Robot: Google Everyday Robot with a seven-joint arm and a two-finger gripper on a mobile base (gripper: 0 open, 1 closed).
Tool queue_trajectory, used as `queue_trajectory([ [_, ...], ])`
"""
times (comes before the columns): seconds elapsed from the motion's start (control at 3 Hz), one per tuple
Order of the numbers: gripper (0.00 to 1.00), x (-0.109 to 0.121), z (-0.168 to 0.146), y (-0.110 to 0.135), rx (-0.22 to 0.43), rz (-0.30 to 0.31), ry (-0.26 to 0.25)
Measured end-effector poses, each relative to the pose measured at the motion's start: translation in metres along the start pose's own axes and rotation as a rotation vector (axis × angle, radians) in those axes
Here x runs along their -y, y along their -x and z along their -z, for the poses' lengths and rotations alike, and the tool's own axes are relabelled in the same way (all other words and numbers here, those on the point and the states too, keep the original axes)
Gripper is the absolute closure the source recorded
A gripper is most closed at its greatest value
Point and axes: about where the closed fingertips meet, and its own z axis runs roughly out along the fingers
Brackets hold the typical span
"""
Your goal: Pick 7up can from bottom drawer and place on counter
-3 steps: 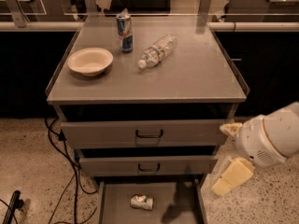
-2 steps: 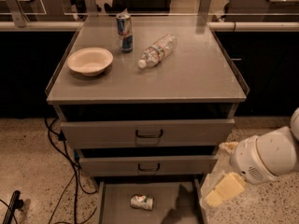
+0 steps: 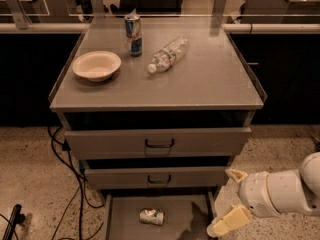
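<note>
1. The gripper (image 3: 220,202) is hanging low at the right of the cabinet, just outside the front right corner of the bottom drawer (image 3: 122,225). The white arm is reaching in behind it from the right edge of the view.
2. Its two cream fingers (image 3: 235,174) are standing well apart, one above the other, and are holding nothing between them.
3. The bottom drawer is sitting pulled out, with its flat grey floor showing to the left of the gripper and a little lower.
4. The 7up can (image 3: 152,216) is lying on its side on that floor, left of the gripper and clear of it, nearer the drawer's back than its front. Nothing is touching it.
5. The middle drawer (image 3: 200,176) and top drawer (image 3: 110,143) are sitting above and left of the gripper, both shut or nearly so, with dark handles facing out.
6. The counter (image 3: 215,84) is lying well above the gripper, up and to the left.
7. On the counter's far side from the gripper, a cream bowl (image 3: 96,65) is resting near the left rim. A blue-silver can (image 3: 133,34) is standing upright behind it. A clear plastic bottle (image 3: 168,55) is lying on its side, the closest of the three to the gripper.
8. Dark cables (image 3: 75,199) are trailing on the speckled floor beyond the cabinet's far side.
</note>
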Motion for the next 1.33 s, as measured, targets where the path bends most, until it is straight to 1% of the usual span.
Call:
queue_trajectory([
  [0.33,0.00,0.008,-0.019,-0.004,0.077,0.145,0.031],
  [0.67,0.00,0.009,-0.024,-0.009,0.073,0.132,0.035],
  [1.0,0.00,0.015,-0.059,-0.038,0.049,0.055,0.060],
  [1.33,0.00,0.025,-0.094,-0.078,0.036,-0.003,0.038],
])
